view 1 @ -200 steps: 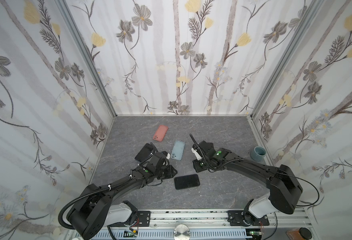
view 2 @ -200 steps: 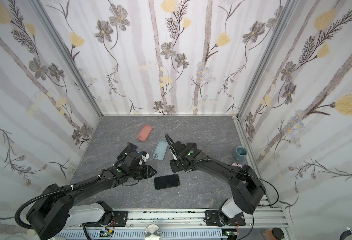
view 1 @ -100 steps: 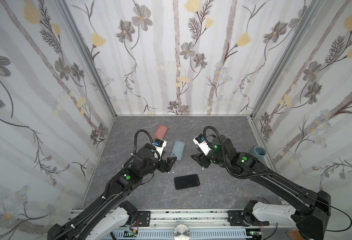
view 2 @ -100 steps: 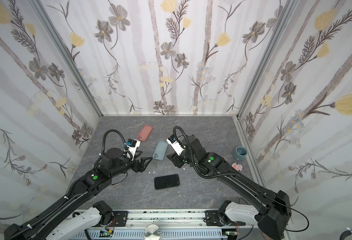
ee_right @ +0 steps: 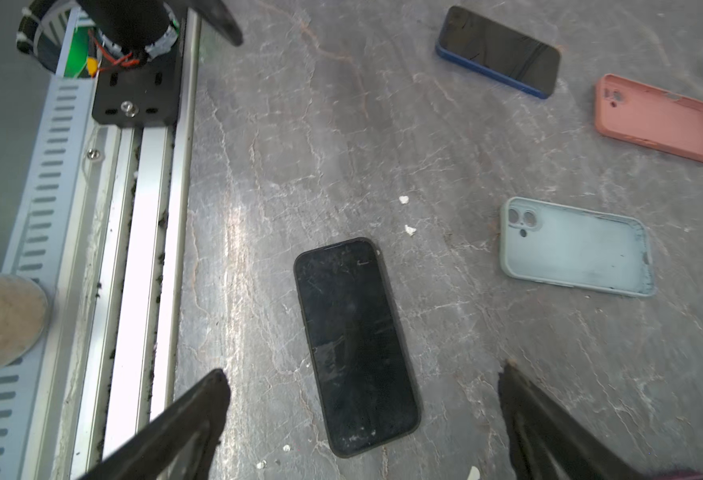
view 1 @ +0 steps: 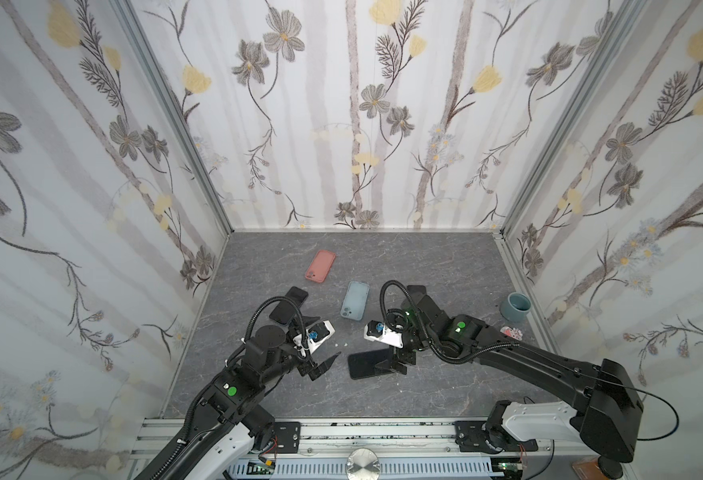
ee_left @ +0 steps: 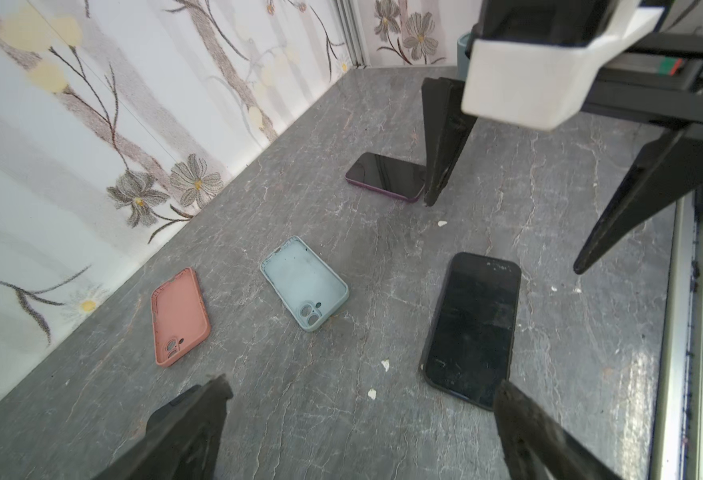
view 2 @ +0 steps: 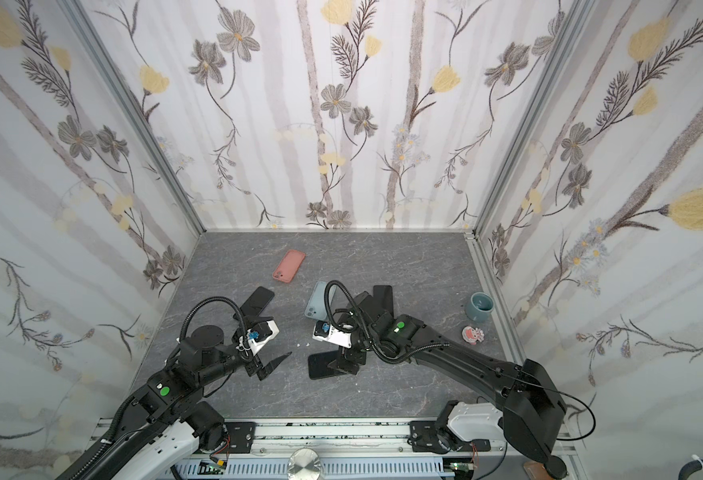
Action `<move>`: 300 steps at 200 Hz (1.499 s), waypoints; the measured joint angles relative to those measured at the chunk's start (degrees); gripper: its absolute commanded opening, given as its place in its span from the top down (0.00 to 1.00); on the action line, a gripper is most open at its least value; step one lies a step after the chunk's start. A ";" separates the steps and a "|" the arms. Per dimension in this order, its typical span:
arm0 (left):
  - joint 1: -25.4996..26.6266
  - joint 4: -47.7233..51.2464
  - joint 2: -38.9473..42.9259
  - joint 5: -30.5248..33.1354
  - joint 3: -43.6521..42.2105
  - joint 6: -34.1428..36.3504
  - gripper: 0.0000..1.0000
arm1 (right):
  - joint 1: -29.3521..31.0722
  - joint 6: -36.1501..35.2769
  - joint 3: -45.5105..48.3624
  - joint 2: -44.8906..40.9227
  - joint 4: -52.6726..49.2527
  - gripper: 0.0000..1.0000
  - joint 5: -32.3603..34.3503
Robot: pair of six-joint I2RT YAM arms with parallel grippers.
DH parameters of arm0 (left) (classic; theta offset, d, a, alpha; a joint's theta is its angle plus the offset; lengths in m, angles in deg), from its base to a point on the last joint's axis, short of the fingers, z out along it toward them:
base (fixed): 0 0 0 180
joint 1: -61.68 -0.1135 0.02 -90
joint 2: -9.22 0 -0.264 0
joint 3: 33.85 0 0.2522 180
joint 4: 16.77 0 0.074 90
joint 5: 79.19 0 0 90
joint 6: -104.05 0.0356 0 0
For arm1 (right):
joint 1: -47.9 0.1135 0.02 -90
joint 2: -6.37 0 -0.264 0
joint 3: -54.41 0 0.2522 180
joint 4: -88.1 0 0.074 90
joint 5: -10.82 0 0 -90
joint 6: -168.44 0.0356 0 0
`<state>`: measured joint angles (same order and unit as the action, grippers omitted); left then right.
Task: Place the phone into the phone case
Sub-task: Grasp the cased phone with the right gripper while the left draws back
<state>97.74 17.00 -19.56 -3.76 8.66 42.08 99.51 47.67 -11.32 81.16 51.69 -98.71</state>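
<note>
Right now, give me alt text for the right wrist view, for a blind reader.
A black phone lies screen-up on the grey table, framed by the open, empty right tool. Beyond it lie an empty pale blue case, an empty pink case and a blue-edged phone.

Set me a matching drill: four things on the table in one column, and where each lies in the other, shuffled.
Things
1. pink case
2. blue case
3. cup
4. black phone

Places
A. by the right wall
B. nearest the front rail
C. centre of the table
D. nearest the back wall

Pairs: 1-D, 2-C, 3-A, 4-B
</note>
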 measured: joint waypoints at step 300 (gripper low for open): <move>0.24 3.80 -0.74 -3.28 -5.03 3.30 0.00 | 2.99 -6.36 -6.64 26.67 -3.65 0.19 8.52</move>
<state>97.98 20.80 -20.30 -7.04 3.64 45.38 102.51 41.31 -17.96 107.82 48.04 -90.19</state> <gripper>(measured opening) 0.999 0.827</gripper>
